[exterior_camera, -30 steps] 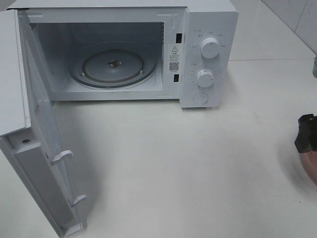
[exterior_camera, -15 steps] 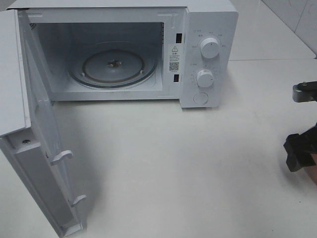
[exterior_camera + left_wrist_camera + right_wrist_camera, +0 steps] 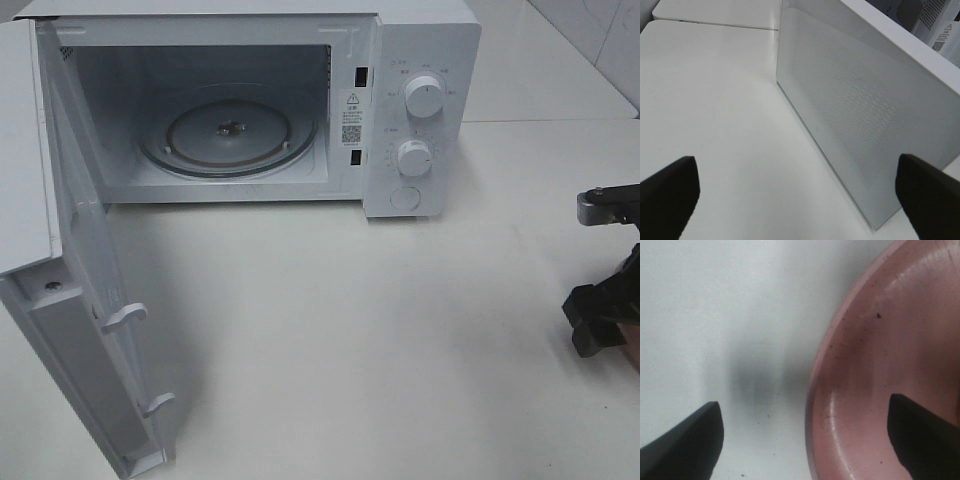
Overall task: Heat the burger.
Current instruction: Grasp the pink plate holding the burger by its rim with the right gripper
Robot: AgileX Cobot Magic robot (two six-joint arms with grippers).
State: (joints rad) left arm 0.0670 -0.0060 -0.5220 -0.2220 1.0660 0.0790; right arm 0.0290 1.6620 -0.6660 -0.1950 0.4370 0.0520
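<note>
Pink plate (image 3: 880, 340) speckled; right pincer (image 3: 804, 407) spread astride rim.

pink plate (image 3: 875, 355): cut by edge | right hand (image 3: 590, 270): partly out of exterior view | dial labels (image 3: 425, 68): unreadably small

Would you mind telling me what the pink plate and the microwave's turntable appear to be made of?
Pink plate: probably plastic or melamine, though glazed ceramic is possible. The finish is mostly matte with a soft sheen, and fine scuffs and dark specks show on it. Turntable: likely clear glass with a glossy finish, since the centre hub and rollers show through it.
</note>
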